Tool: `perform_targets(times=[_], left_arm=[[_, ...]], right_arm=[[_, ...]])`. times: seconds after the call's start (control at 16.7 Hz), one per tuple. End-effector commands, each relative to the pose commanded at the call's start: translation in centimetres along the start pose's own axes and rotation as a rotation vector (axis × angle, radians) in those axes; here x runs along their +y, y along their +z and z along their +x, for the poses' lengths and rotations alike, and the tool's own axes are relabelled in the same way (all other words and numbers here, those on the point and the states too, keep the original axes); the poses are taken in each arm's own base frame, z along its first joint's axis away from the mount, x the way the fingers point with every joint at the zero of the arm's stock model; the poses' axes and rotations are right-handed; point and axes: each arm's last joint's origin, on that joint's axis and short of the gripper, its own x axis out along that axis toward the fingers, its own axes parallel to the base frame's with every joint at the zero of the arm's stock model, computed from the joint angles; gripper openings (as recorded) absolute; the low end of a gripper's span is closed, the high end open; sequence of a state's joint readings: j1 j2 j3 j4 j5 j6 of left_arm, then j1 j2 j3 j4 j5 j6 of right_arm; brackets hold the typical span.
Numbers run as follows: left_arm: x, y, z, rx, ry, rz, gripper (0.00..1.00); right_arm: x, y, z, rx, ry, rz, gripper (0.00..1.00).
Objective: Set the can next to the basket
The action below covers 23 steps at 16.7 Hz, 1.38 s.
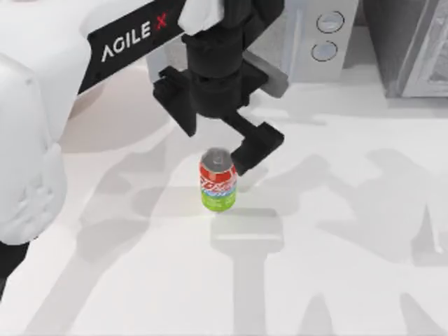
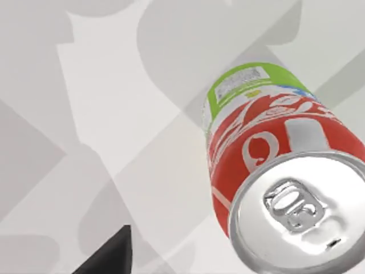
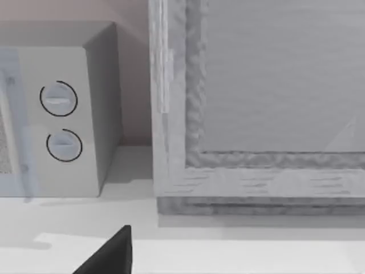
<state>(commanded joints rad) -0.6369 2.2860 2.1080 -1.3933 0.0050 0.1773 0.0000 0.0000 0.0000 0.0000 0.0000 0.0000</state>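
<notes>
The left gripper (image 1: 213,143) hangs over the white surface (image 1: 336,231), its fingers (image 1: 255,143) spread open, apparently not touching the can (image 1: 218,180), which stands upright just below and between them. Beyond them, right, a grey appliance with two dials (image 1: 325,35) stands beside a framed panel (image 3: 256,103).

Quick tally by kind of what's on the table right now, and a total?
Drink can: 1
Grey box with two round dials: 1
Grey framed panel: 1
Total: 3
The left gripper hovers at the can, upright on the table.
</notes>
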Motion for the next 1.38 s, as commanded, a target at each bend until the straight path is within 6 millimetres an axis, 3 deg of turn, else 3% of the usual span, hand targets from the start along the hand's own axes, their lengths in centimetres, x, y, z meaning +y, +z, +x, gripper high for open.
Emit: perform_targets(times=[0.42, 0.72, 1.38], left_arm=[[-0.1, 0.1, 5.1, 0.000, 0.000, 0.002, 1.00], [-0.2, 0.0, 5.6, 0.001, 0.000, 0.002, 1.00], [-0.2, 0.0, 5.6, 0.001, 0.000, 0.002, 0.17]], right_arm=[[0.0, 0.0, 0.0, 0.000, 0.000, 0.000, 1.00], [0.0, 0.0, 0.0, 0.000, 0.000, 0.000, 1.00], [0.0, 0.0, 0.0, 0.000, 0.000, 0.000, 1.00]])
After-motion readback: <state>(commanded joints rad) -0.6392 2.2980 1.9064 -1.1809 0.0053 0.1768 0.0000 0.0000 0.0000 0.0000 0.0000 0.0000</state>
